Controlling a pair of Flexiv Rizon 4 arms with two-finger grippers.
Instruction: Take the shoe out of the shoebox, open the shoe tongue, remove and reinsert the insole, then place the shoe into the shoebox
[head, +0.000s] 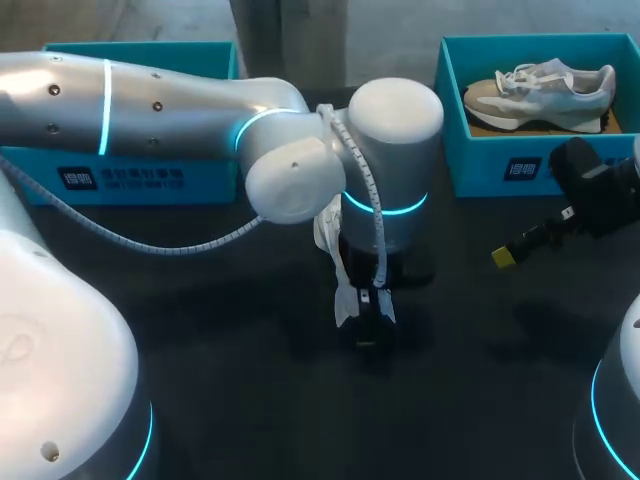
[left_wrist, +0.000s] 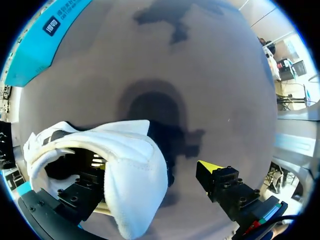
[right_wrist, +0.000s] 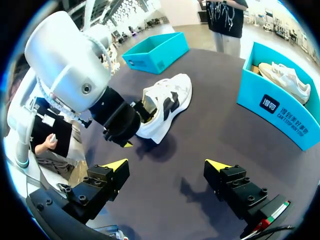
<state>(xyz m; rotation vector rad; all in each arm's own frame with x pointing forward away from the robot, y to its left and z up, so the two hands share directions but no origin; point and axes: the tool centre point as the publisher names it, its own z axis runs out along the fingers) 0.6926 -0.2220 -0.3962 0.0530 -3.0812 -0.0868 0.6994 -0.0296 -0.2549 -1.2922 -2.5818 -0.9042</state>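
A white shoe (right_wrist: 167, 102) with black marks lies in the middle of the dark table, mostly hidden under my left wrist in the head view, where only a white part (head: 336, 268) shows. My left gripper (left_wrist: 155, 167) points down at its heel end and is open. One finger sits inside the shoe's opening under the white collar (left_wrist: 130, 170); the other yellow-tipped finger (left_wrist: 212, 170) stands clear beside it. My right gripper (right_wrist: 167, 165) hovers open and empty over the table, a little away from the shoe, toward the right box (head: 503, 257).
A teal shoebox (head: 130, 178) stands at the back left. A second teal box (head: 520, 165) at the back right holds a beige-grey sneaker (head: 545, 88). My left arm (head: 200, 110) spans the table's left half.
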